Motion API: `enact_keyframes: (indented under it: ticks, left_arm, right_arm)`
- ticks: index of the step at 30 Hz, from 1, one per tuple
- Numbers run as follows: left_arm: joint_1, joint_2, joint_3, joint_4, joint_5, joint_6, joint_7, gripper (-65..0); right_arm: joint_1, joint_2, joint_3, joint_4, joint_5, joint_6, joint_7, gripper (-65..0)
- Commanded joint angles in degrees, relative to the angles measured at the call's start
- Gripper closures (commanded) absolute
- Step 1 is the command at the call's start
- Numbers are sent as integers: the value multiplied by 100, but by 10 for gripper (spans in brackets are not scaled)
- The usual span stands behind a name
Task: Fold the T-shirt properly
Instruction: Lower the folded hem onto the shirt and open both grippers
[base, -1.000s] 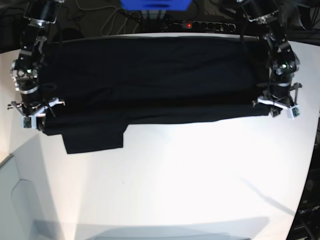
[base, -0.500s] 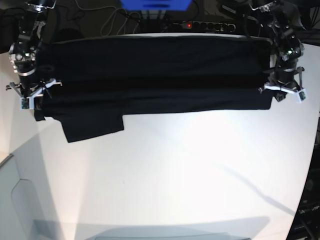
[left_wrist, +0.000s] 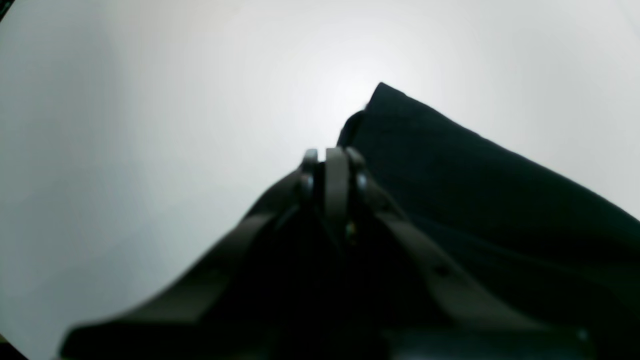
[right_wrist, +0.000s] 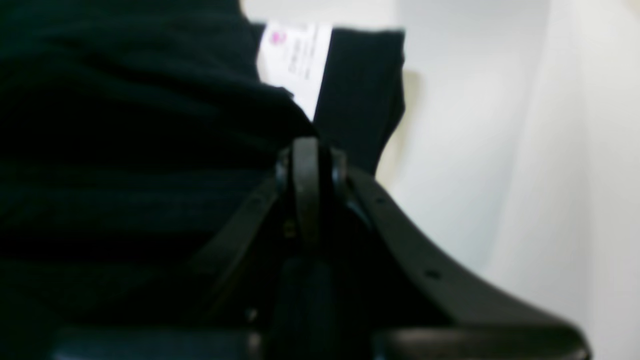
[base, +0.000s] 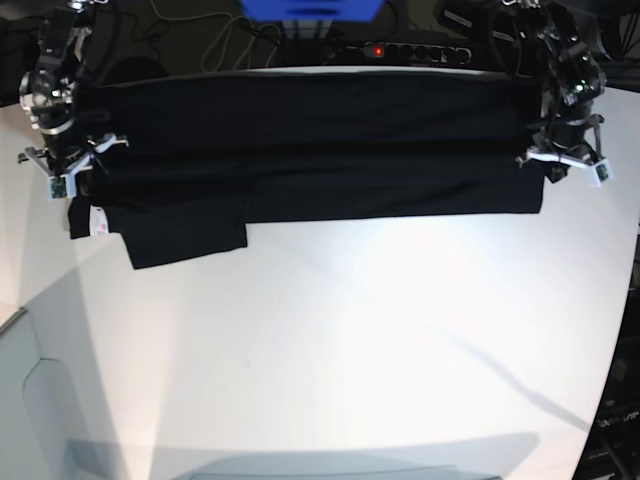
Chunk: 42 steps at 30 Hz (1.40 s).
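The black T-shirt (base: 300, 140) lies in a long folded band across the far part of the white table (base: 350, 350). One sleeve (base: 185, 235) sticks out toward the near side at the left. A small white tag (base: 98, 222) shows at its left end, and also in the right wrist view (right_wrist: 295, 55). My right gripper (base: 75, 185) is at the shirt's left end; its fingertips (right_wrist: 306, 147) are shut on the black cloth (right_wrist: 150, 125). My left gripper (base: 540, 170) is at the right end; in the left wrist view it (left_wrist: 331, 152) is shut on the cloth (left_wrist: 475, 200). No print shows.
A black power strip (base: 400, 50) with a red light, cables and a blue object (base: 310, 8) lie just beyond the table's far edge. The table's edge runs down the left side (base: 20, 320), with a dark strip at the right (base: 625, 380).
Both grippers have moved toward the far edge with the cloth in them. The shirt's near edge has drawn back with them. The white tag has come into view at the left end.
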Motion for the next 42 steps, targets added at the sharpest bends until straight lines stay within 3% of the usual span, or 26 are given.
enact_keyframes:
  ticks: [1, 35, 39, 42]
  left_arm:
    - [19, -75, -43, 78, -6, 49, -166, 0]
    - [283, -75, -34, -379, -15, 49, -166, -1]
    - [178, -75, -26, -388, -15, 49, -122, -20]
    - [178, -66, -26, -379, -15, 49, -122, -118]
  right_arm:
    - [34, 101, 52, 32, 26, 79, 133, 0]
    - [-186, 145, 8, -47, -18, 96, 98, -6]
    - [-186, 189, 8, -38, -124, 96, 98, -144]
    - [-177, 198, 105, 94, -211, 96, 125, -254]
